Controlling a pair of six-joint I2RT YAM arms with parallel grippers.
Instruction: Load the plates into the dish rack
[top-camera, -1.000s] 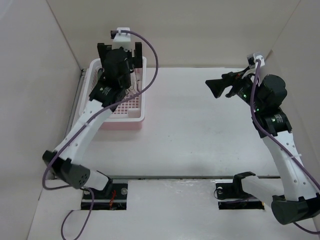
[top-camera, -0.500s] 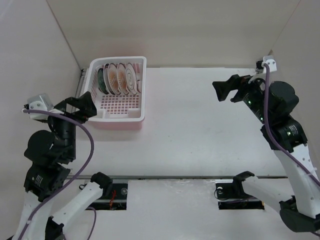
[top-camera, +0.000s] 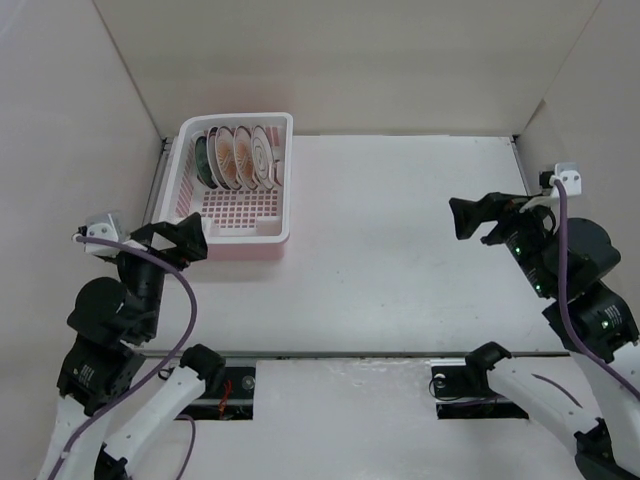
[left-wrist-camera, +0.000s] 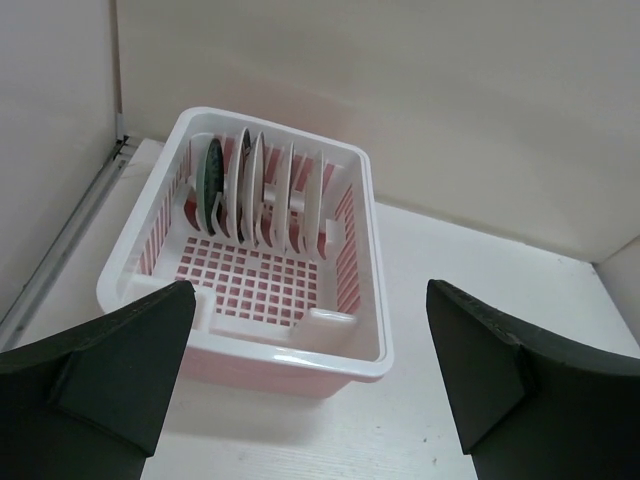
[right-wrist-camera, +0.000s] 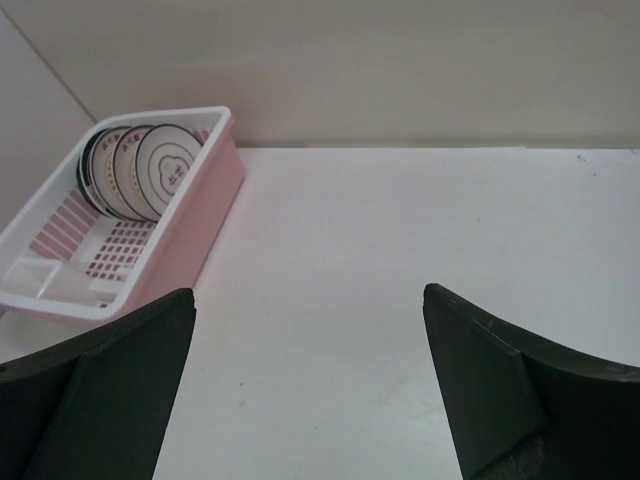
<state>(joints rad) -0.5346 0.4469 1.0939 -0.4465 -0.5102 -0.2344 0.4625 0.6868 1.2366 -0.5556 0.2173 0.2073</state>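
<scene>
The rectangular pale pink plastic dish rack with a white rim (top-camera: 236, 238) sits at the far left of the white table (top-camera: 400, 230). 5 small round plates (top-camera: 236, 157) stand on edge in its far half, the dark green plate (left-wrist-camera: 212, 178) leftmost. The left gripper (top-camera: 172, 240) hovers just near of the rack, jaws spread and empty. The right gripper (top-camera: 478, 220), well apart at the right, is also spread and holds nothing.

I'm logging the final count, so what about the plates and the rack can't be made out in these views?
- Top external: the plates overlap and are small, so faces and count are unsure.
- Left wrist: they stand edge-on; patterns unreadable.
- Right wrist: the front plate hides the ones behind.
- Top external: the left gripper covers the dish rack's near-left corner.
</scene>
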